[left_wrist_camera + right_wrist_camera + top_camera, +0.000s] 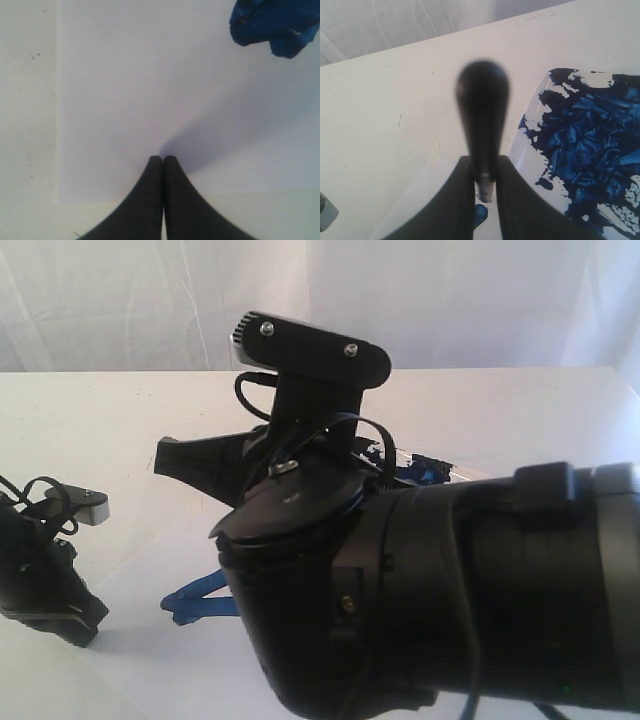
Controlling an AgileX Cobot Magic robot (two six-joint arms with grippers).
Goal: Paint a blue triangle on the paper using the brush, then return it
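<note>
left gripper [163, 159]: sitting closed, jaws pressed together, gripping nothing. It's hovering over the paper [150, 75], well left of the dish in the exterior view.
blue triangle [200, 602]: showing two thick strokes that meet at a corner on the paper, left of the dish and nearer the camera. The right arm is hiding the rest, so I can't tell if the outline is closed.
right gripper [485, 162]: clamping the brush [482, 95] low on the handle, right at the silver band.
brush axis: standing steep, with the handle end pointing up at the wrist camera. The blue bristles are pointing down, but I can't judge their height relative to the dish [522, 150] rim. Can't tell if the tip is touching anything.
dish: lying on the surface [380, 125], smeared with dark blue paint.
nearer arm: the right one is carrying the brush. The left one is idling well apart from the dish.
next move (my read): everything is hinging on where the bristles are relative to the dish, which I can't pin down. Reloading or returning is looking like a move to the dish. More painting is meaning a swing away from the dish, toward the strokes.
</note>
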